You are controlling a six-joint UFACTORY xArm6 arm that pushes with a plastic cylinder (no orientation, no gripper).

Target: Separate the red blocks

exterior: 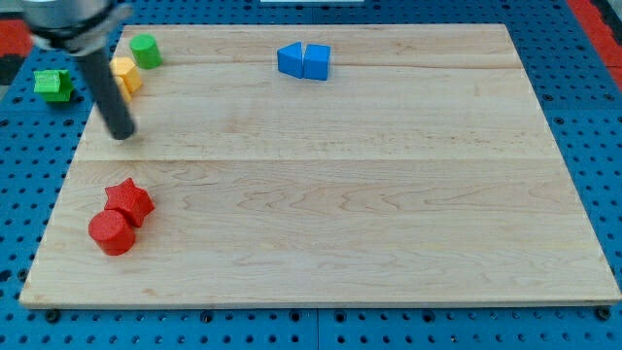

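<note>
Lying on the pale wooden desk are seven small blocks in four colours. Two are red: a red star block and a red cylinder block, sitting together near the desk's 8 o'clock corner and touching, with the cylinder at 7 o'clock from the star. Two are blue: a blue block and a second blue block, pressing side by side near 12 o'clock by the view's top edge; their exact shapes are hard to make out. Two are green: a green cylinder block resting at the 10 o'clock corner, and a green block of blurred shape lying off the desk on the blue pegboard at the view's left. Two yellow blocks are sitting just beside the green cylinder, partly hidden behind the rod.

The arm is entering from the view's top left corner. Its dark rod is leaning slightly, running down toward 5 o'clock, and my tip is resting on the desk at about 6 o'clock from the yellow blocks.

There is no gripper on this arm, so nothing is being grasped or released. The red pair is lying at 6 o'clock from my tip, apart from it, with bare wood showing between.
</note>
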